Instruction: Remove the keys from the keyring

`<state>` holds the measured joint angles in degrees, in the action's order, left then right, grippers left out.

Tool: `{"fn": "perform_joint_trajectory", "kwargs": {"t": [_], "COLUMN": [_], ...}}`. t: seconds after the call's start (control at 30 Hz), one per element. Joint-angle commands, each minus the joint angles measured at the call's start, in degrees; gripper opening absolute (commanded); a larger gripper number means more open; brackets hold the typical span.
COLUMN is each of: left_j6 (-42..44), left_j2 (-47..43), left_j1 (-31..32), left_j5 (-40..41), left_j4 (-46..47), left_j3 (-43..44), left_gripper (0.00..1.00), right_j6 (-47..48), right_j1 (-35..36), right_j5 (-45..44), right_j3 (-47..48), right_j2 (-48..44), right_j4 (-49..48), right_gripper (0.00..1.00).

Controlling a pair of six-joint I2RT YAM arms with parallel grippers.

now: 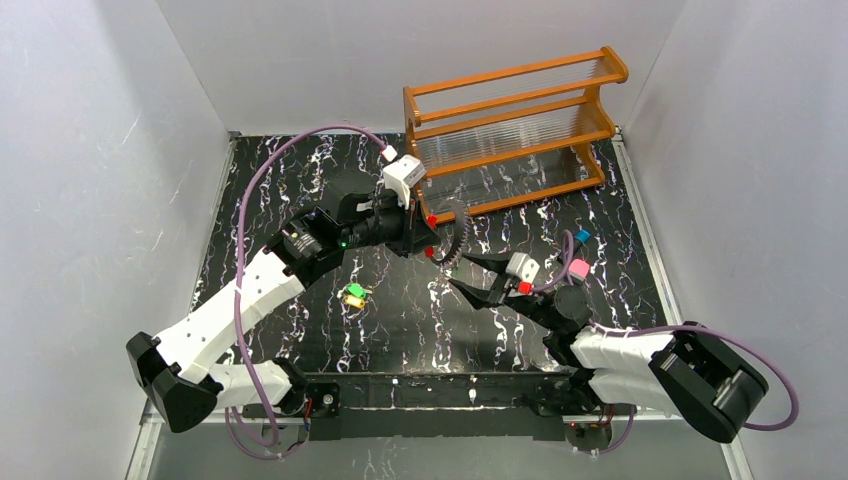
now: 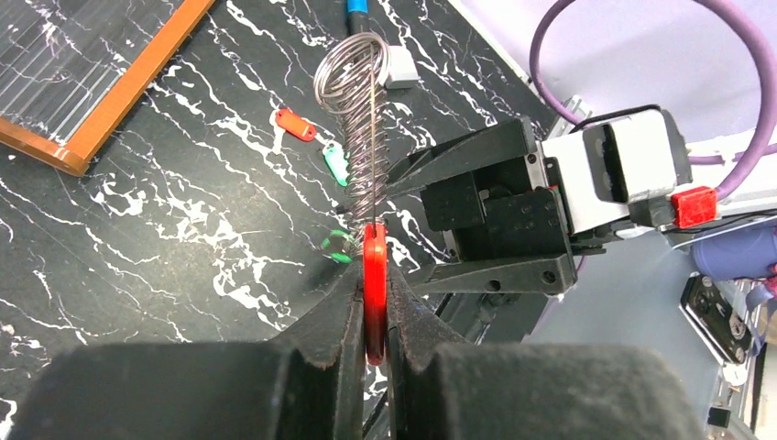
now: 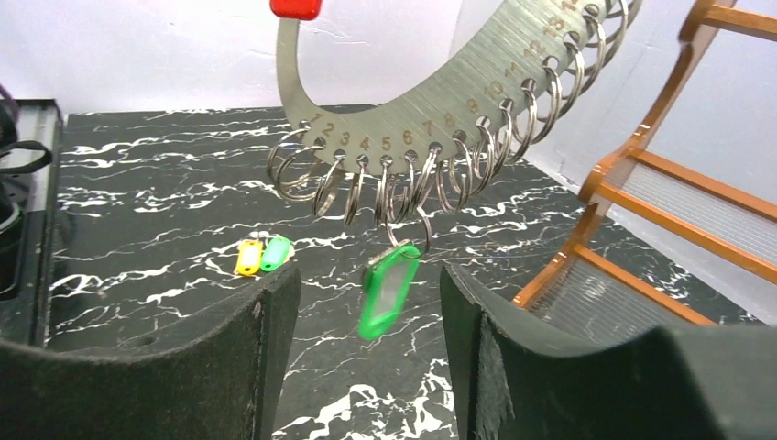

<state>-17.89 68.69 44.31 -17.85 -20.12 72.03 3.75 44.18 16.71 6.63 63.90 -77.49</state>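
red-tipped silvery keyring [image 3: 440, 101] upright near the orange rack [image 3: 607, 183], one green key [image 3: 388, 291] dangling from it; yellow and green loose keys [image 1: 354, 295] lie flat farther off.

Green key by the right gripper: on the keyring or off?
On. The green key hangs from a small loop on the keyring, in the gap of the open right gripper.
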Motion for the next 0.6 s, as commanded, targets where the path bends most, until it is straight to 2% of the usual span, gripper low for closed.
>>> {"fn": "perform_joint_trajectory", "kwargs": {"t": [0.0,0.3,0.57], "left_j6": [-2.26,-4.2,-5.52], "left_j2": [-2.24,-1.91,-1.8], "left_j1": [-0.35,-0.3,-0.32], "left_j5": [-0.77,-1.01,-1.06], "left_j4": [2.54,4.04,5.23], "left_j3": [0.16,-0.4,-0.4], "left_gripper": [0.0,0.0,0.0], "right_j6": [2.75,1.12,1.12], "right_j1": [0.64,1.78,2.22], "right_j5": [-4.65,-5.17,-6.8], "right_j3": [-0.66,-0.37,-0.81], "right_j2": [1.26,5.01,7.38], "right_j4": [-7.33,-10.5,-13.74], "right_gripper": [0.64,0.48,0.41]}}
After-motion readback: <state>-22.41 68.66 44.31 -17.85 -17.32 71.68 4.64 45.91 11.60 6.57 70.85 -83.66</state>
